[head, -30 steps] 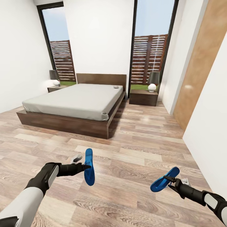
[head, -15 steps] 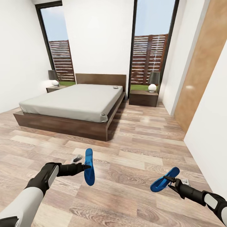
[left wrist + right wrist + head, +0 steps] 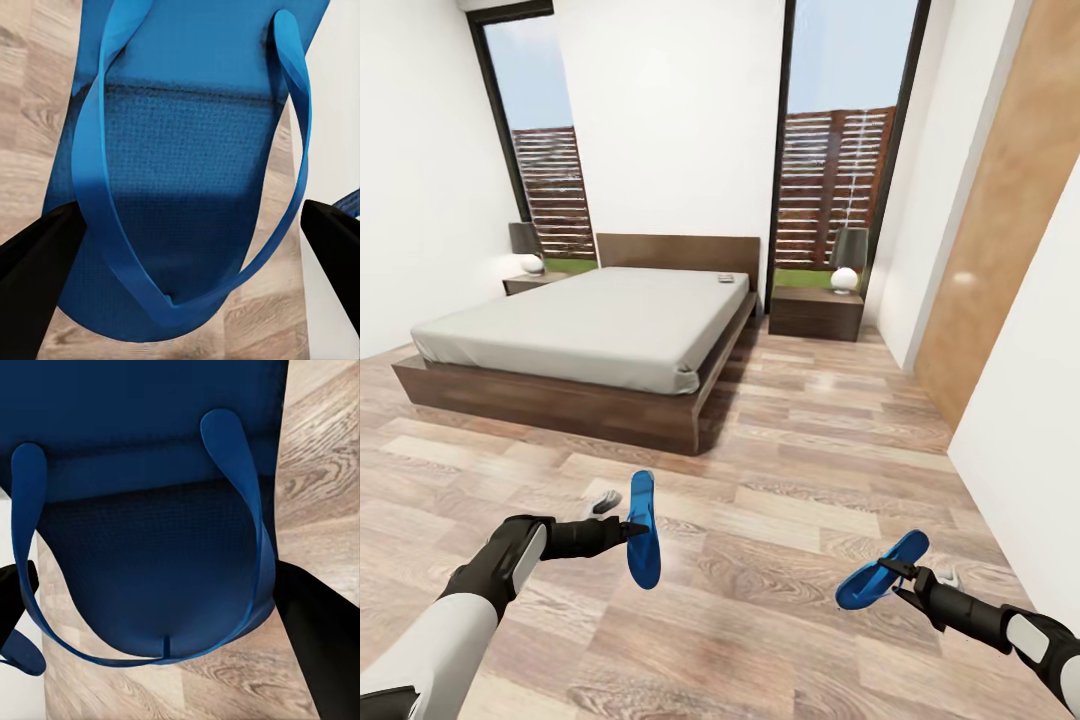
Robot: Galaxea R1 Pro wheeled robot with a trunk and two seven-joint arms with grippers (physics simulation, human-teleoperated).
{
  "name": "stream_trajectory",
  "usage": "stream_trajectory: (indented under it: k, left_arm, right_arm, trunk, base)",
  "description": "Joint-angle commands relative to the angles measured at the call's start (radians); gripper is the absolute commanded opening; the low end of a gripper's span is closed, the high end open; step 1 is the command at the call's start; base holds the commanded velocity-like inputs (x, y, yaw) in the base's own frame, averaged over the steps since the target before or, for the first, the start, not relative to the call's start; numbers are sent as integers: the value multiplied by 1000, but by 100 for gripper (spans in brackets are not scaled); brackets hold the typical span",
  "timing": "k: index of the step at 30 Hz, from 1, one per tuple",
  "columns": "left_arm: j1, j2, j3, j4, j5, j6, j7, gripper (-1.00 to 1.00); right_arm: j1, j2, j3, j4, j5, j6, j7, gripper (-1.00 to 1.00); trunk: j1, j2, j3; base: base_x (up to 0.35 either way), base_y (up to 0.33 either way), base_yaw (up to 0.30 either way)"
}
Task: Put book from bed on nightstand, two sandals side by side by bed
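Head view. Wood-plank floor fills the lower two thirds of the frame; white walls and two tall windows with slatted fencing outside take the upper part.

The bed sits left of centre, upper-middle of frame: light-grey mattress on a dark wooden platform, headboard against the far wall. A small dark item lies on the mattress near the headboard's right end, probably the book; too small to read any cover detail.

One nightstand stands right of the bed, just beside the frame, under the right window, with a dark-shaded, white-based lamp on it. A second nightstand with a like lamp shows at the bed's far left corner, partly hidden by the mattress.

Left arm enters from the lower left. Left gripper is clamped on one blue sandal, which stands on edge, long axis running up-down in frame, held off the floor. In the left wrist view, the same sandal sits between the two black fingers, strap side facing the camera.

Right arm enters from the lower right. Right gripper is closed on the other sandal, tilted, toe end pointing toward lower left of frame. In the right wrist view, its sole lies between dark fingers at the frame edges.

Both sandals are well apart from each other and from the bed.
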Motion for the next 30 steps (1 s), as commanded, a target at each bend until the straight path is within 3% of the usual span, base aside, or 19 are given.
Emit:
stream_trajectory:
  k: [1,30]
  left_arm:
    - [0,0,1,0,6,8,1,-100]
    - [0,0,1,0,6,8,1,-100]
  right_arm:
    - [0,0,-3,0,-2,8,1,-100]
    - [0,1,-2,-1,-3,7,5,-100]
  trunk:
    - [0,0,-1]
    - [0,0,-1]
  base:
    - [146,-97,0]
    - [170,-126,0]
